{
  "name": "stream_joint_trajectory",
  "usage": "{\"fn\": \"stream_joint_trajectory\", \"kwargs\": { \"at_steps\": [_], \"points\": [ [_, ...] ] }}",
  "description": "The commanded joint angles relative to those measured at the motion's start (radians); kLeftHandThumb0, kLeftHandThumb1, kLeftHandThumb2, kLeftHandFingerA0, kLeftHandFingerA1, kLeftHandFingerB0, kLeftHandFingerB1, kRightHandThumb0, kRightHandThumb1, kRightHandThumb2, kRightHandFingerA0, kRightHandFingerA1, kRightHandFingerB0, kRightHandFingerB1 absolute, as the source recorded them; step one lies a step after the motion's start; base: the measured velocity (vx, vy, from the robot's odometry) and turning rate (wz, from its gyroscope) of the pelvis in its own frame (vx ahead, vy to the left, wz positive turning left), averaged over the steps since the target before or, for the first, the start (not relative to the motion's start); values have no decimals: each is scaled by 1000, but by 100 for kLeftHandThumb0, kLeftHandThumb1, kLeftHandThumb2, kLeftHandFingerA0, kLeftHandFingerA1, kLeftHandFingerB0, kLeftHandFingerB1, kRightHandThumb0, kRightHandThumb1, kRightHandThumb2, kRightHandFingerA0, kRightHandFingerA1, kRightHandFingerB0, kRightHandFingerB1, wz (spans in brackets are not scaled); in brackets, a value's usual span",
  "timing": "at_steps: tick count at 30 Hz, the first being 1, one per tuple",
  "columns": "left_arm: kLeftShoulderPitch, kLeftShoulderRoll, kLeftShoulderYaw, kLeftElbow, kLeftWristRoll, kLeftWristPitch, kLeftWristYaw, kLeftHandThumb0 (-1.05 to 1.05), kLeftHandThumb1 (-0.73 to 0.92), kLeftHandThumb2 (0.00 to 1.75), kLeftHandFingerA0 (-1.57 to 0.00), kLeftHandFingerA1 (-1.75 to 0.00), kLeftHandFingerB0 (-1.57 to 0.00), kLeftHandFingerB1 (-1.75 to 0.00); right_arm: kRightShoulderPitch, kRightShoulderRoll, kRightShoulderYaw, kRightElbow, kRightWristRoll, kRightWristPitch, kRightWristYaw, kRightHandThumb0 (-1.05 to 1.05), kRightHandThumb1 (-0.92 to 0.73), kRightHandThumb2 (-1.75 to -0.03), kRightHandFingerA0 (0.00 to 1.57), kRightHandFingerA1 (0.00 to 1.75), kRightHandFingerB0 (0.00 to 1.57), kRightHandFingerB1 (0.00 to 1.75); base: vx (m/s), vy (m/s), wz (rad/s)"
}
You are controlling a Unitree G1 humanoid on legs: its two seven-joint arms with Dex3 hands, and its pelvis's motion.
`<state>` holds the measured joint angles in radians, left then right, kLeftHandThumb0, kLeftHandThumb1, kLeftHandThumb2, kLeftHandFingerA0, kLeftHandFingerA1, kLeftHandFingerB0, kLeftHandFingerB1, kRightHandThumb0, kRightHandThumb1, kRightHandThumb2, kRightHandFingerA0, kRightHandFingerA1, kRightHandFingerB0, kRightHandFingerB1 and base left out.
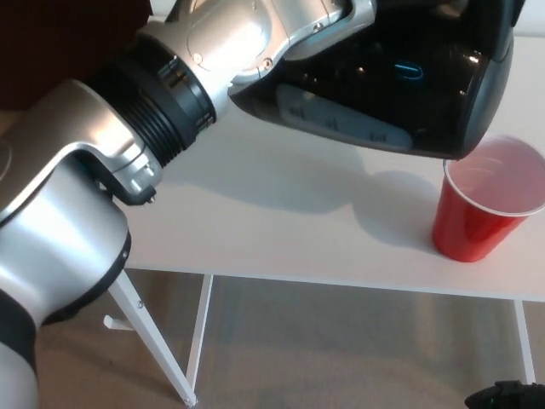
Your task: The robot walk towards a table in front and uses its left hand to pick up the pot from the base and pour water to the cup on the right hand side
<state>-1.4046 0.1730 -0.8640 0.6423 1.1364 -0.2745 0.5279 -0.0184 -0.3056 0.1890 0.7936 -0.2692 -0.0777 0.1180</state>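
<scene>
While the silver left arm (pixel 162 111) reaches in from the lower left across the white table (pixel 281 230), the head view shows a black electric kettle (pixel 400 77) raised off the tabletop and tipped on its side, mouth toward the right. Its lower rim hangs just above the left edge of the red cup (pixel 485 209), which stands upright on the table near the right border. The left hand lies behind the wrist and kettle at the top edge, so its fingers cannot be made out. Only a dark bit of the right hand shows, in the lower right corner.
</scene>
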Motion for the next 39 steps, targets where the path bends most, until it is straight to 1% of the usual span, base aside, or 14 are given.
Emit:
{"fn": "stream_joint_trajectory", "kwargs": {
  "at_steps": [1,11,14,17,18,19,20,23,24,27,29,30,33,39],
  "points": [
    [-47,14,-21,12,70,-38,23,-47,50,59,-109,-159,-89,-58,6,-5,-4,2,-1,11,-2,-38,-63,-57,74,58,55,45,0,0,0],
    [-79,26,-47,36,85,-110,65,-48,58,66,-102,-166,-87,-91,-5,-8,-14,5,11,2,12,-37,-63,-58,74,60,55,46,0,0,0],
    [-76,22,-48,34,92,-103,68,-47,55,61,-105,-166,-86,-75,-1,-7,-15,-10,12,16,13,-37,-63,-57,73,58,55,46,0,0,0],
    [-53,7,-19,37,39,-116,27,-43,62,62,-100,-174,-76,-105,-3,-4,-14,-11,10,18,12,-36,-63,-58,73,59,54,47,0,0,0],
    [-57,9,-22,36,45,-114,22,-43,54,60,-105,-164,-84,-65,-3,-5,-16,-15,13,22,14,-36,-63,-58,72,59,54,47,0,0,0],
    [-69,15,-38,37,76,-109,44,-43,54,60,-105,-164,-84,-65,-3,-5,-17,-18,14,25,15,-36,-63,-58,72,59,54,47,0,0,0],
    [-67,15,-36,36,78,-106,50,-43,56,61,-104,-169,-81,-95,-3,-6,-18,-19,15,28,17,-36,-63,-58,72,58,54,46,0,0,0],
    [-35,9,-1,22,43,-86,48,-44,53,60,-105,-168,-86,-77,0,-6,-17,-24,11,30,14,-37,-63,-58,72,58,54,46,0,0,0],
    [22,-33,82,14,-66,-43,1,-36,53,56,-110,-152,-83,-49,-1,-3,-17,-30,10,34,13,-36,-63,-58,73,59,55,46,0,0,0],
    [82,-83,198,-8,-180,5,-81,-42,48,68,-109,-149,-76,-57,-7,7,-16,-32,12,36,13,-36,-63,-58,73,59,54,46,0,0,0],
    [121,-142,323,-38,-314,72,-164,-18,60,58,-94,-162,-82,-62,-3,7,-18,-38,18,36,18,-35,-63,-58,72,59,54,47,0,0,0],
    [129,-180,429,-59,-415,161,-228,-7,72,60,-82,-168,-70,-117,-5,8,-15,-38,12,32,12,-35,-63,-58,73,60,55,48,0,0,0],
    [93,-237,641,-61,-569,363,-295,-13,79,70,-88,-159,-76,-116,-8,0,-15,-40,11,25,18,-36,-63,-58,72,59,54,47,0,0,0],
    [32,-218,882,11,-716,495,-291,-15,78,69,-105,-125,-80,-95,-11,-4,-12,-40,11,16,27,-36,-62,-58,75,61,55,47,0,0,0]
  ]
}}
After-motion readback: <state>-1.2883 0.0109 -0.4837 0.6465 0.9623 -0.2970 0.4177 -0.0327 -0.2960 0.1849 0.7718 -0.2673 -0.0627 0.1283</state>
